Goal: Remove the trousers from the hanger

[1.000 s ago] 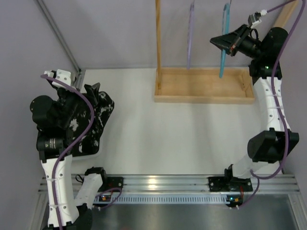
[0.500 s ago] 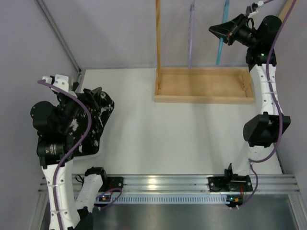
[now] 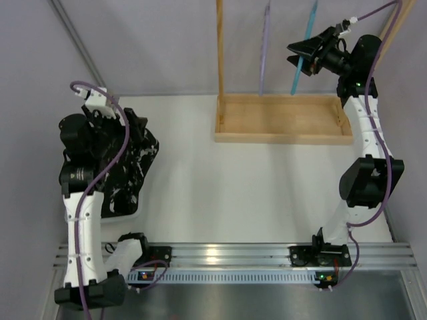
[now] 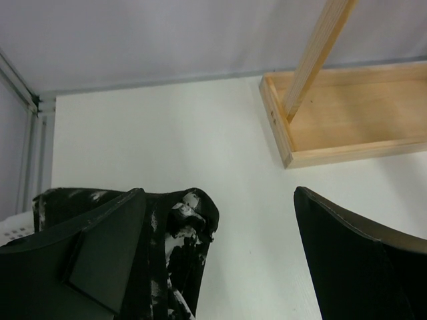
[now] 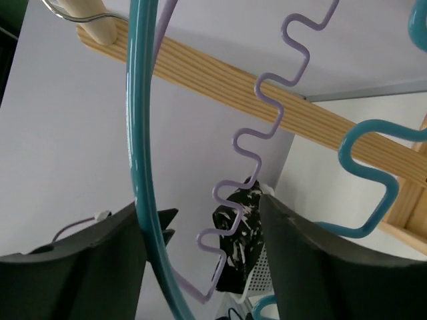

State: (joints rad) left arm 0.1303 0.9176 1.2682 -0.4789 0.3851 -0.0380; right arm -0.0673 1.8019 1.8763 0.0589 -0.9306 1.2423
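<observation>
Trousers [image 3: 133,160], black with white flecks, lie crumpled at the far left of the table [image 3: 213,187]. They rest on a white basket [image 3: 130,215] whose pale rim shows under their near edge. The left pincer [image 4: 220,193] hangs high above this heap with its fingers spread wide and nothing between them. In the left wrist view, one finger stands over the cloth and the other over bare table. Toward the middle, at the back of the table, stands a wooden rack [image 3: 283,137], a shallow tray base with an upright post rising from its left end. A purple hanger [image 3: 265,47] hangs above the tray, just right of the post. In the right wrist view its lower edge shows as a run of square zigzags. Just right of it hangs a teal hanger [image 3: 296,81], tilted a little, both of them well apart from the trousers. The right arm reaches high at the far right, and the right pincer [image 3: 293,55] straddles the teal hanger with its fingers parted. In the right wrist view the teal bar runs close along the inner face of one finger, with open space to the other. Whether the bar touches that finger cannot be told.
</observation>
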